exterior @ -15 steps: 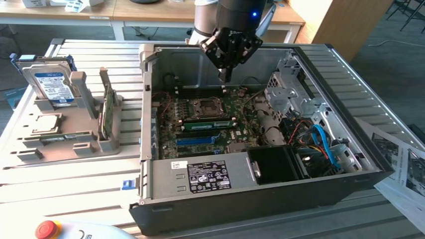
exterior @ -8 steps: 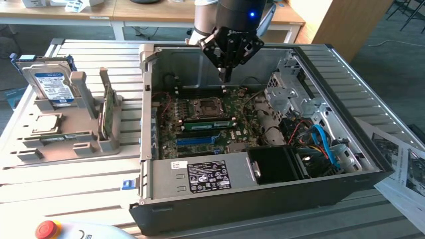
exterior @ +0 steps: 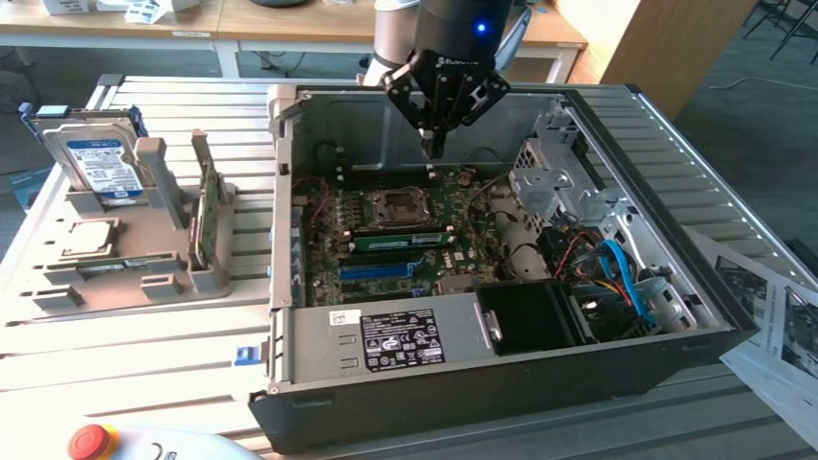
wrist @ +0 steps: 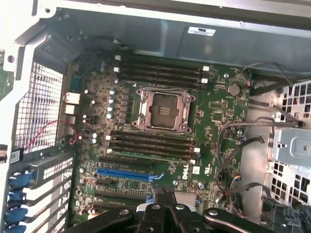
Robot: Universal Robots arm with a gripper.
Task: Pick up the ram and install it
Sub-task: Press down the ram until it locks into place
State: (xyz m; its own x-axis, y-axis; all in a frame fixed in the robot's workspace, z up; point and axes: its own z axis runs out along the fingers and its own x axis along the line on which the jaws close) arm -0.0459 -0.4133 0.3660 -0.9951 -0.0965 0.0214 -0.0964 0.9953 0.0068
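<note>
Exterior view: the gripper (exterior: 436,149) hangs inside the open case (exterior: 715,331), above the motherboard (exterior: 383,273), its fingers (exterior: 435,144) pressed together with nothing between them. A green ram (exterior: 402,239) lies seated in a slot just below the CPU socket (exterior: 391,205), so the install looks largely done; whether it is fully latched I cannot tell. The ram shows as a long, thin green strip standing on edge along the slot row. On the worktop (exterior: 153,355) a holder (exterior: 153,249) carries a hard drive (exterior: 102,165) and a green card (exterior: 207,216).
</note>
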